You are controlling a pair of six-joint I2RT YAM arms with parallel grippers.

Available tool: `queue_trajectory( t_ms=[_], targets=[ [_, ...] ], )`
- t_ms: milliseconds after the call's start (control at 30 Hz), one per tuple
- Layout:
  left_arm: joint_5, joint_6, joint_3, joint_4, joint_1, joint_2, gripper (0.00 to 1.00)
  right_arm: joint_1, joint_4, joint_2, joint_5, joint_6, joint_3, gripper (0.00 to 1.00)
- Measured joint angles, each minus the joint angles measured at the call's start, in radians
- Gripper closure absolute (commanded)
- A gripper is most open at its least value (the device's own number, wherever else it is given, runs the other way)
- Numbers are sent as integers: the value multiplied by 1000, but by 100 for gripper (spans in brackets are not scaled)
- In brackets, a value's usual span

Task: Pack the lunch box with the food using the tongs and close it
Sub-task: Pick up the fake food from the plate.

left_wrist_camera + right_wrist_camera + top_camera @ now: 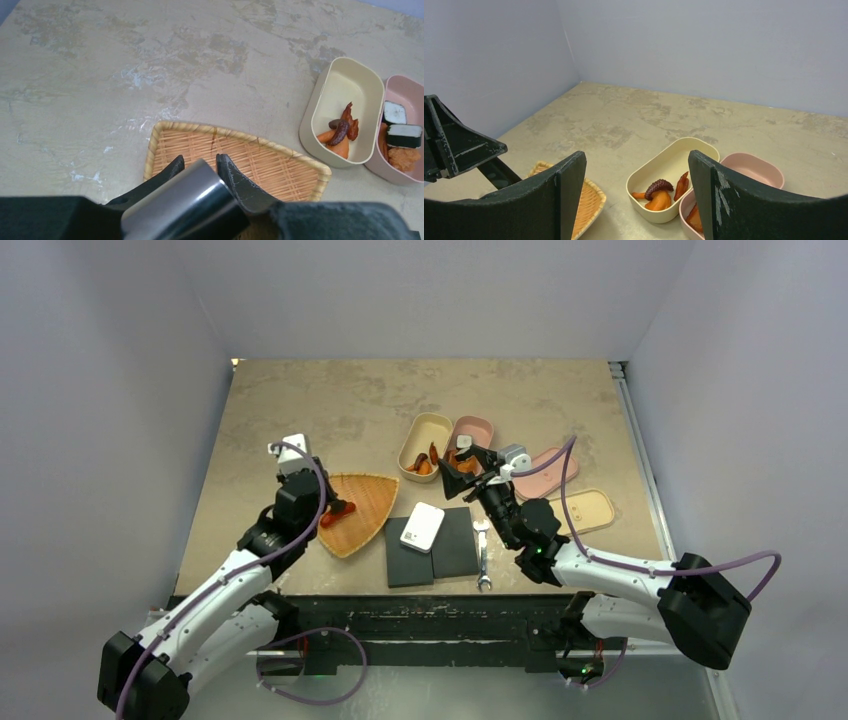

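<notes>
The lunch box is two open tubs, a cream one [424, 445] and a pink one [472, 432], side by side. Orange, red and brown food [341, 134] lies in the cream tub [345, 80]. Black-and-white rolls [404, 135] and an orange piece sit in the pink tub [407, 87]. My left gripper [199, 162] is over the woven basket [280, 167], shut on the tongs [192, 197], a dark shiny metal piece between its fingers. The tongs' tips are hidden. My right gripper [637, 160] hovers open and empty just in front of the tubs [669, 165].
A pink lid [548, 472] and a cream lid [590, 510] lie right of the tubs. Two black mats [455, 550] with a small white box [422, 527] on them lie near the front edge. A silver wrench [483, 558] lies beside them.
</notes>
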State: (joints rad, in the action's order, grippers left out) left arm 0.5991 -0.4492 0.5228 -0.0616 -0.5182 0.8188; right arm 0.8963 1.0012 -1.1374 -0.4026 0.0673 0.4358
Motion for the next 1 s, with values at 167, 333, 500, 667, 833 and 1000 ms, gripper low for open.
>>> queue_trajectory(
  t_ms=[167,333,500,667,833,1000],
  targets=[
    [-2,-27,14,-76,0,0,73,0,-1,0,0,0,0,22],
    [-7,-48,15,-113,0,2,69,0,-7,0,0,0,0,22],
    [-8,-49,15,-119,0,15,66,0,-8,0,0,1,0,22],
    [-13,-48,-2,-81,0,43,64,0,-8,0,0,1,-1,22],
    [-19,-44,-37,-8,0,49,64,0,-10,2,-4,1,-3,22],
    [-21,-29,-56,26,0,47,100,0,-10,2,-7,1,-3,22]
  ],
)
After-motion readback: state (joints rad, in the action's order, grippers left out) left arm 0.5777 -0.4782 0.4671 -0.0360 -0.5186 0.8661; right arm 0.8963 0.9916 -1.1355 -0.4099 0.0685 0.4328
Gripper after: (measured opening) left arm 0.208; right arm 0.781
